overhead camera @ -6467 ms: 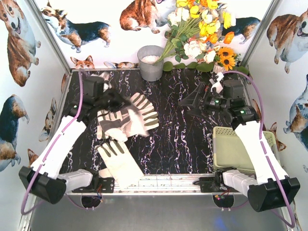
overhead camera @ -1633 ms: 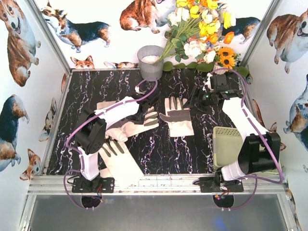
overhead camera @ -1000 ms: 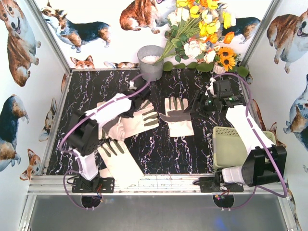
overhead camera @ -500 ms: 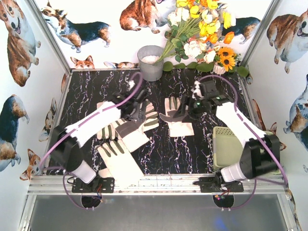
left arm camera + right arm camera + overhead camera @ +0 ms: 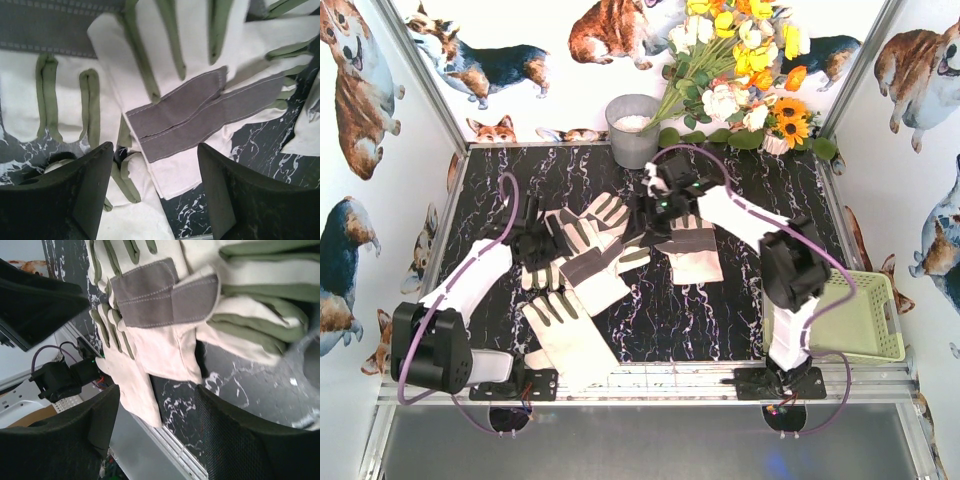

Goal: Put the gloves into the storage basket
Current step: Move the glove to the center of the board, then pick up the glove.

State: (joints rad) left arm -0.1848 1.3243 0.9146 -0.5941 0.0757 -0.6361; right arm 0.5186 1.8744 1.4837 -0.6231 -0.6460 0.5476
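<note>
I held the left gripper [image 5: 556,238] and right gripper [image 5: 642,214] open and empty over the gloves [image 5: 600,262]; next I needed to pinch one and carry it to the storage basket [image 5: 872,322].

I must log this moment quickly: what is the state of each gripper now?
Left gripper: open, holding nothing.
Right gripper: open, holding nothing.

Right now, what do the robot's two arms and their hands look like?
The left arm and the right arm have white shells with black joints, and a purple cable loops along each. The left hand and the right hand each have two broad, matte black fingers.
</note>
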